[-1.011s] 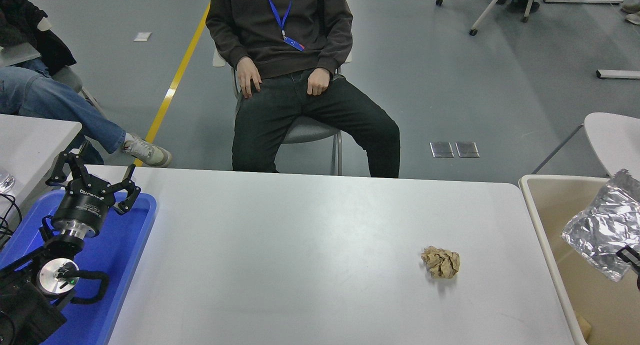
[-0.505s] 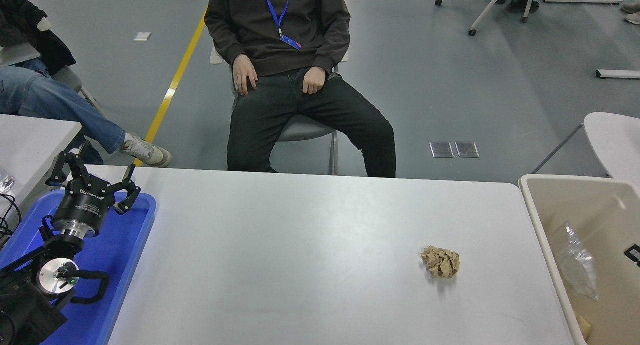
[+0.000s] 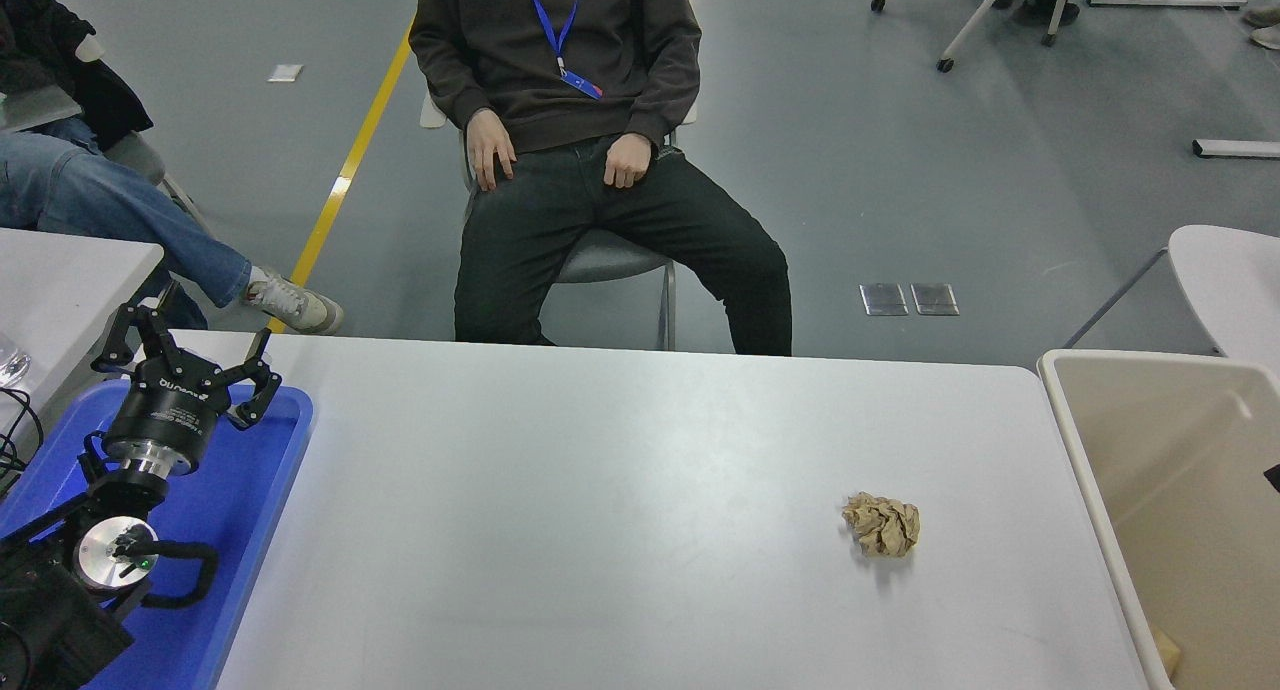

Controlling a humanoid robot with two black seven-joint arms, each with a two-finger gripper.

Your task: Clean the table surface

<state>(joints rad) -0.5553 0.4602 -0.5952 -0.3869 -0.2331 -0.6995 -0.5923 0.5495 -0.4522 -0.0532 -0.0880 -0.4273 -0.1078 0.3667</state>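
Note:
The table surface [image 3: 600, 490] is a wide white-grey top that fills the lower picture. A crumpled brown paper ball [image 3: 881, 525] lies on it at the right, short of the bin. My left gripper [image 3: 190, 355] is parked at the lower left above the blue tray, open and empty. Of my right arm only a small black sliver [image 3: 1273, 477] shows at the right edge, above the bin. Whether it is open or shut is hidden.
A beige bin [image 3: 1075, 440] stands against the table's right end, with a yellowish scrap [image 3: 1165, 655] at its bottom. A blue tray [image 3: 260, 510] sits at the left. A person [image 3: 560, 120] sits on a chair beyond the far edge.
The silver foil bag held over the bin a second ago dropped into it and is out of sight now. My right gripper has drawn back to the right edge.

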